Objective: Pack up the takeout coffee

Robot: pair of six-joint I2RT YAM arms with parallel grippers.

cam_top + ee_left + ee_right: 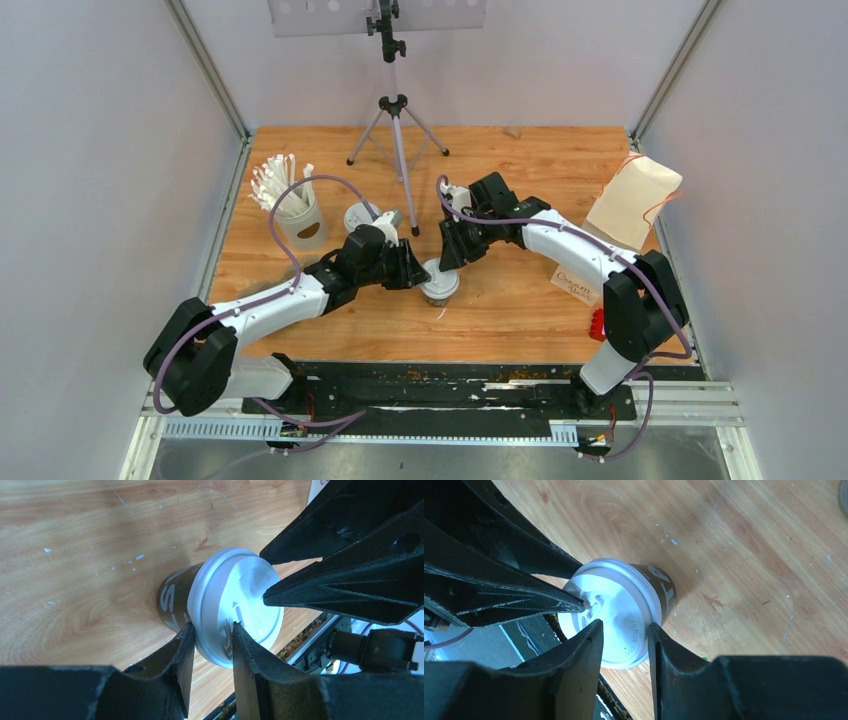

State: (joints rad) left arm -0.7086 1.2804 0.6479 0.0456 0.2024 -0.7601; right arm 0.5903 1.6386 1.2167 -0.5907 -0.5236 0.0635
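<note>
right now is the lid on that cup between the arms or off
On. The white lid covers the mouth of the cup in both wrist views, its rim seated over the edge.

The wooden table (520, 170) carries a black paper cup (438, 286) with a white lid, standing between the left gripper (417, 272) and the right gripper (447, 256). A second lidded cup (360, 215) stands just behind the left gripper, and a white cup of straws (300, 222) stands further out to its left. A tripod (397, 130) stands beyond both grippers. Well to the right of the right gripper lie a paper bag (632, 200), a written card (575, 280) and a small red object (598, 325).
</note>
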